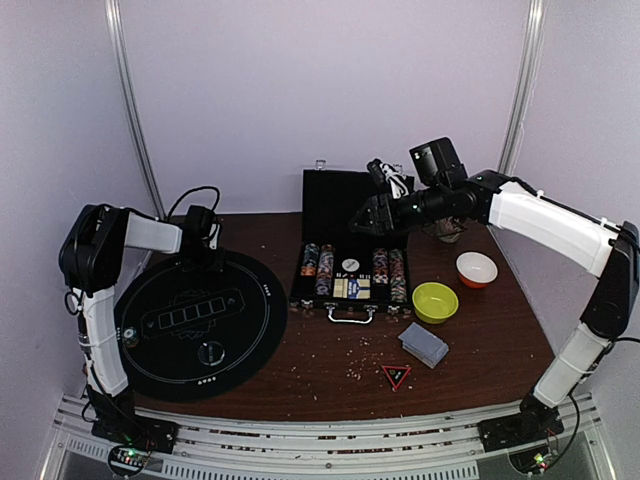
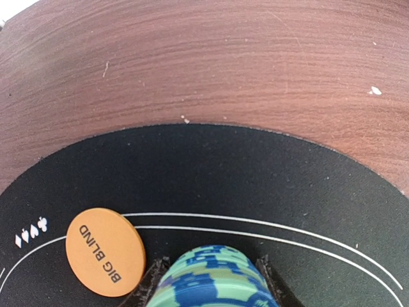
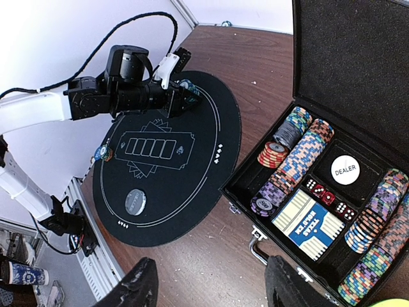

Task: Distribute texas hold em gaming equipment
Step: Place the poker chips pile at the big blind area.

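The left fingers are clamped on a short stack of blue-and-teal chips, one black finger on each side of it. The stack sits low over the far part of the round black mat, inside its white ring lines. Just beside the stack, lying flat on the mat, is an orange BIG BLIND disc; its edge is next to the left-hand finger, though I cannot tell whether they touch. Nearer the arm bases a grey disc lies on the mat, and a small chip rests at the mat's left edge.

The right arm reaches out above the open black case in the middle of the table. The right fingers stand wide apart with nothing between them, up in the air over the case's far part. Inside the case, rows of mixed-colour chips fill the slots on both sides. Between them lie a white DEALER button, some red dice and a blue card box.

To the right of the case sits a yellow-green bowl, with an orange and white bowl behind it. A grey-blue deck of cards lies on the table in front of the yellow-green bowl, and a small red triangle lies closer still to the arm bases.
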`<control>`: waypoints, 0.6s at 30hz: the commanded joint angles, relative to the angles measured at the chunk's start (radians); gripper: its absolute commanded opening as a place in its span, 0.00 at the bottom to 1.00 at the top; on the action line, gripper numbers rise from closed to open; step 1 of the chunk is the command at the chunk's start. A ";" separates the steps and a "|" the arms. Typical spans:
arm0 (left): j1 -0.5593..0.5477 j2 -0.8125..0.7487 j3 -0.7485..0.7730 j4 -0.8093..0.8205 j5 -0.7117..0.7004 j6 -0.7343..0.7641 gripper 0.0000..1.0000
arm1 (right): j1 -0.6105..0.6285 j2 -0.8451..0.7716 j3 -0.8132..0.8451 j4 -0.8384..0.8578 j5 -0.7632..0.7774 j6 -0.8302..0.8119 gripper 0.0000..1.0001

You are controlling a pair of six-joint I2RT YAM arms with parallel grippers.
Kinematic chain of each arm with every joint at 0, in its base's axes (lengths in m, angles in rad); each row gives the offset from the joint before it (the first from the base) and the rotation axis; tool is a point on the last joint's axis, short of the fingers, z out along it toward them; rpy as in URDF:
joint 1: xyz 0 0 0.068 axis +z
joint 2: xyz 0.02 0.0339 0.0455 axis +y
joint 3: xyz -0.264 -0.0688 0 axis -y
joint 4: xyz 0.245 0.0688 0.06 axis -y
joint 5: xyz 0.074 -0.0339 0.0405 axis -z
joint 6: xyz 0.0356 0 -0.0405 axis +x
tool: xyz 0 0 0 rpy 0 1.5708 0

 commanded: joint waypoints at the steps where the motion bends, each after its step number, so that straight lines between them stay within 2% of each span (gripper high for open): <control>1: -0.005 0.009 -0.038 0.033 -0.039 -0.021 0.39 | -0.004 -0.033 -0.006 0.016 -0.008 0.004 0.60; 18: -0.004 -0.010 -0.056 0.045 -0.055 -0.028 0.47 | -0.004 -0.050 -0.009 0.026 -0.007 0.015 0.60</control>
